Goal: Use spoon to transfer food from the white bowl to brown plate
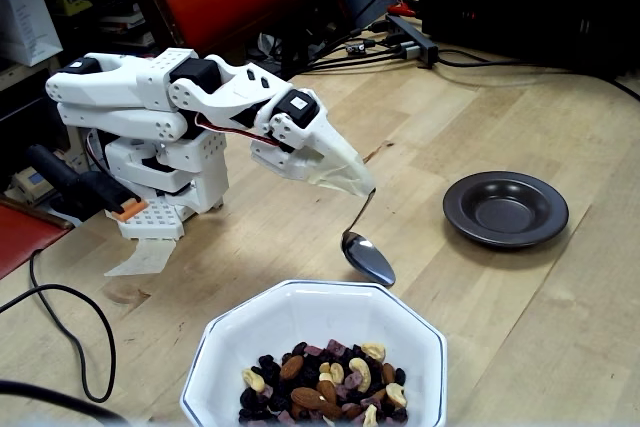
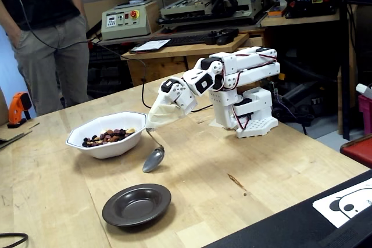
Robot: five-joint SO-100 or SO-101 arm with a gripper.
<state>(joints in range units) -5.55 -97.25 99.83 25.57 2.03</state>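
Two fixed views are given, and the spoon (image 1: 366, 250) is seen in both of them hanging from the tip of the gripper (image 1: 367, 190). Its long axis runs steeply downward: handle end up at the gripper, oval bowl end down, tilted a bit toward the lower right in one view and toward the lower left in the opposite one (image 2: 153, 156). The spoon's bowl is held just off the wooden table (image 1: 520, 327), right beside the far rim of the white bowl (image 1: 240, 322), not inside it. Nothing can be made out lying on the spoon.

The jaws are pretty much closed, and the thin handle is pinched right at their tip. The fingers are covered by a pale, translucent sleeve, so the exact gap can't really be judged, but the handle is clearly gripped.

The food (image 1: 325, 383) is piled in the white bowl, with almonds, cashews and dark raisins picked out easily from the close view. In the other view (image 2: 108, 137) only a low heap above the rim of the white bowl (image 2: 107, 143) is shown.

The brown plate (image 1: 505, 209) is set well apart from the bowl, with nothing lying in it. Only from the second camera is a person (image 2: 46, 33) seen standing behind the table, plus the whole gripper (image 2: 150, 128) from its other side and the brown plate (image 2: 136, 204) near the front edge.
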